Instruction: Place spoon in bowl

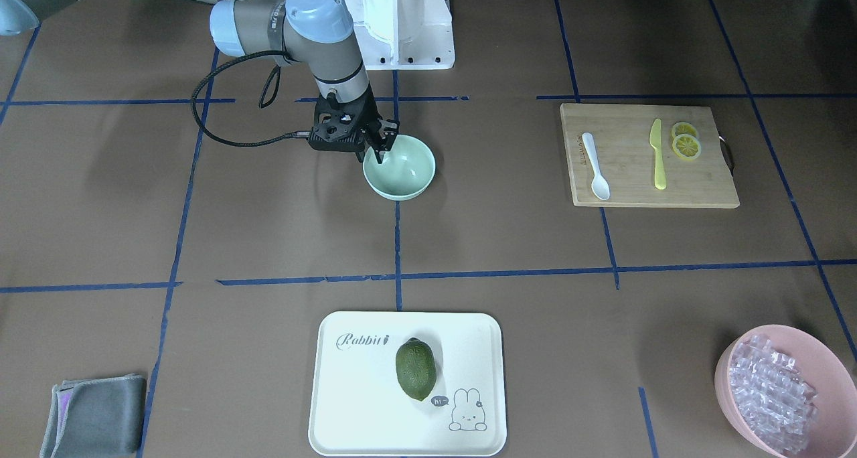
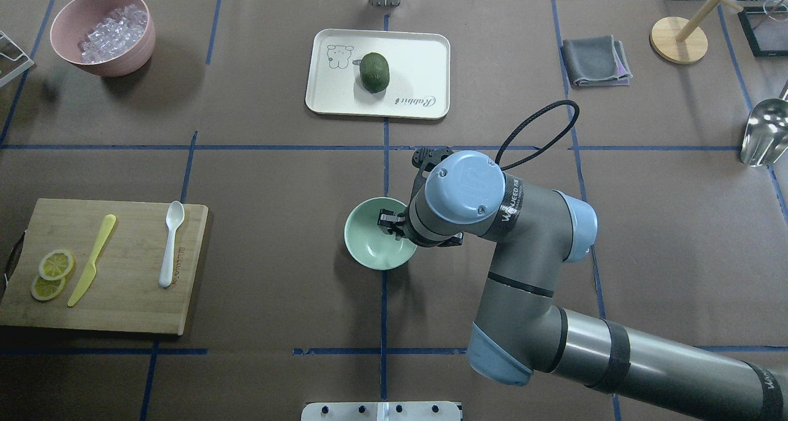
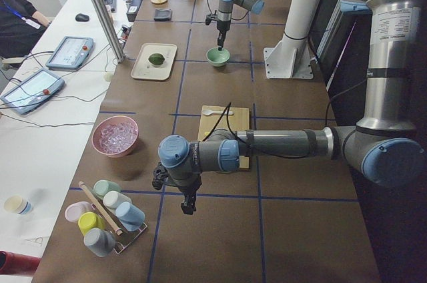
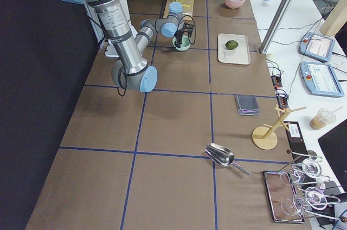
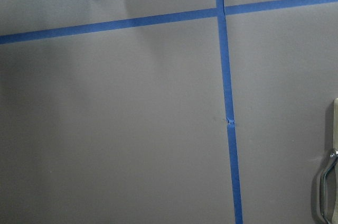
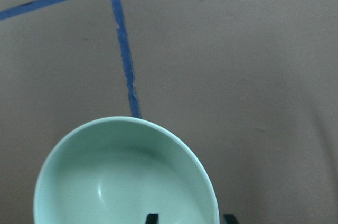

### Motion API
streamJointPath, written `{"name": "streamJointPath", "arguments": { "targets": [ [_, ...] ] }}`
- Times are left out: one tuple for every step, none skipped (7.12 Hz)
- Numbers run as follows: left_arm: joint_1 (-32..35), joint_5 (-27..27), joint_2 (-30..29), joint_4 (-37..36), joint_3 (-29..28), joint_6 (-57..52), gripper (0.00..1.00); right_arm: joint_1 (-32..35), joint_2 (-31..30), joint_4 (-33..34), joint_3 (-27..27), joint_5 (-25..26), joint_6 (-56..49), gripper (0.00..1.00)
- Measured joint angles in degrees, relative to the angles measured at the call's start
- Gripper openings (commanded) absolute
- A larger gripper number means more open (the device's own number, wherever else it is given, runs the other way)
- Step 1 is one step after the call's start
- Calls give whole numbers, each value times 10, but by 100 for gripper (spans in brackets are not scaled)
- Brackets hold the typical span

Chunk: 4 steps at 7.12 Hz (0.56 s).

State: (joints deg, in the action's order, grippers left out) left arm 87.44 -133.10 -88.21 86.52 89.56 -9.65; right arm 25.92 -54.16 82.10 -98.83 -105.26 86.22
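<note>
Brown paper ruled with blue tape covers the bench (image 2: pixel 277 162). Clock directions are read on the overhead view, with 12 o'clock pointing away from the robot's base.

The right arm comes in from 4 o'clock, bends at the elbow and turns its wrist straight down over the bowl (image 2: pixel 369 248). The right end effector (image 2: pixel 389 222) hangs vertical at about the bowl's 3 o'clock rim. In the right wrist view its two dark fingertips (image 6: pixel 152 217) stand well apart, one inside the bowl and the other just outside, so the rim runs between them. They have hold of nothing.

The left arm reaches out nearly level in the exterior left view. The left end effector (image 3: pixel 188 206) points down above bare bench near a tape line. Whether its fingers are spread or closed cannot be told.

The spoon (image 2: pixel 170 242) is small, white and plastic. It lies flat on a wooden cutting board (image 2: pixel 123 310), well apart from the bowl at its 9 o'clock. Its oval scoop points to 12 o'clock and its slim handle to 6. At the spoon's 9 o'clock, on the same board, lie a yellow knife (image 2: pixel 91 260) and two lemon slices (image 2: pixel 55 264).

The bowl is round, pale mint green and smooth-sided, and stands upright on a tape line. At its 12 o'clock a white tray (image 2: pixel 425 70) carries a green fruit (image 2: pixel 374 72).
</note>
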Motion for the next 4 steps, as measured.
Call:
{"name": "streamJointPath", "arguments": {
  "targets": [
    [-5, 1, -2, 1, 2, 1, 100, 26, -2, 4, -10, -31, -13, 100],
    [-8, 3, -6, 3, 3, 3, 100, 63, -5, 25, -19, -69, -52, 100],
    [-9, 3, -10, 8, 3, 4, 100, 102, -8, 64, -28, -99, -113, 100],
    [-9, 3, -14, 16, 3, 4, 100, 140, -21, 104, -38, -119, -193, 100]
  ]
}}
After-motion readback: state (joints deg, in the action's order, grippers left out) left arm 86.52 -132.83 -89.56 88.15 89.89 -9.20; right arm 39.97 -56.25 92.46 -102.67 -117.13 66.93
